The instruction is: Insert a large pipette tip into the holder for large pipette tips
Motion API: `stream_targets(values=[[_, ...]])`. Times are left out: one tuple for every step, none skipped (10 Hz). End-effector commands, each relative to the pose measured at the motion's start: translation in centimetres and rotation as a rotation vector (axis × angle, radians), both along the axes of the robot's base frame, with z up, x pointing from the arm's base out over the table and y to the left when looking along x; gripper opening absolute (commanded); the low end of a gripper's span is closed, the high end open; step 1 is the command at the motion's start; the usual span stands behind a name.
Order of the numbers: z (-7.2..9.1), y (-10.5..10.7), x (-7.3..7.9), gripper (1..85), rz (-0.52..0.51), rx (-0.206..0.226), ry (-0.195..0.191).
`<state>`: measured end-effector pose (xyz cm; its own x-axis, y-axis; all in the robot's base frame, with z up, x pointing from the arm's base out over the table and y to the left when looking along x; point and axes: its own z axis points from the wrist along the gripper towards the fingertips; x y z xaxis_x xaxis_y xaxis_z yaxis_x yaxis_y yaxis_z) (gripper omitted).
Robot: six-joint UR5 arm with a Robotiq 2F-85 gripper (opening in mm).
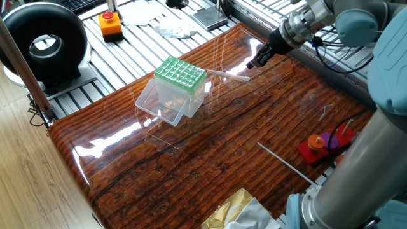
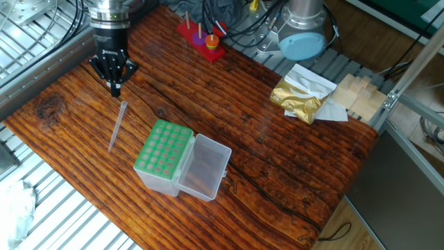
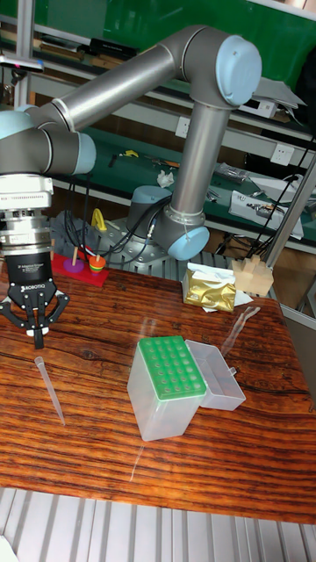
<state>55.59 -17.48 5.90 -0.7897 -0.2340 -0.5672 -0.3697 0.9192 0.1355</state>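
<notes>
So the large pipette tip (image 2: 116,126) is just lying flat on the wooden table (image 2: 291,167), off to one side of the holder for large pipette tips (image 2: 164,157) and not touching it. In the tall fixed view you can see the tip (image 3: 49,386) running at a slant, wide end toward the gripper, narrow end pointing toward the front edge of the table. In one fixed view the tip (image 1: 227,76) sits right beside the green rack, angled away from it.

The holder (image 3: 170,385) is standing upright with its clear hinged lid (image 2: 206,167) flopped open to the side, the lid resting on the table. The green top is a grid of small holes, and I can't make out any tips sitting in them.

The gripper (image 2: 114,85) hangs pointing down at a slant just above the wide end of the tip, nothing in it. Its 2 fingers are drawn in close together at the tips, basically pinched to a point in the tall fixed view (image 3: 36,337).

Further out: a thin grey reflection shows on the far part of the table, well apart from the holder, near a red base with pegs and coloured rings (image 2: 200,37). A crumpled gold foil bag (image 2: 301,98) sits at the table's edge.
</notes>
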Motion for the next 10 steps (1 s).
stream_targets(values=[[1.3, 0.4, 1.1, 1.0, -0.003, 0.033, -0.066], [1.4, 0.5, 1.3, 1.0, 0.001, 0.035, -0.08], [1.7, 0.5, 1.7, 1.0, 0.008, 0.032, -0.099], [1.8, 0.5, 2.1, 1.0, 0.012, 0.024, -0.119], [2.0, 0.5, 2.6, 1.0, 0.015, 0.019, -0.141], [1.9, 0.3, 2.9, 1.0, 0.018, 0.01, -0.15], [1.9, 0.3, 3.4, 1.0, 0.024, 0.003, -0.166], [2.1, 0.5, 3.9, 1.0, 0.024, 0.015, -0.183], [2.1, 0.7, 4.2, 1.0, 0.021, 0.025, -0.189], [1.9, 1.0, 3.9, 1.0, 0.008, 0.043, -0.167]])
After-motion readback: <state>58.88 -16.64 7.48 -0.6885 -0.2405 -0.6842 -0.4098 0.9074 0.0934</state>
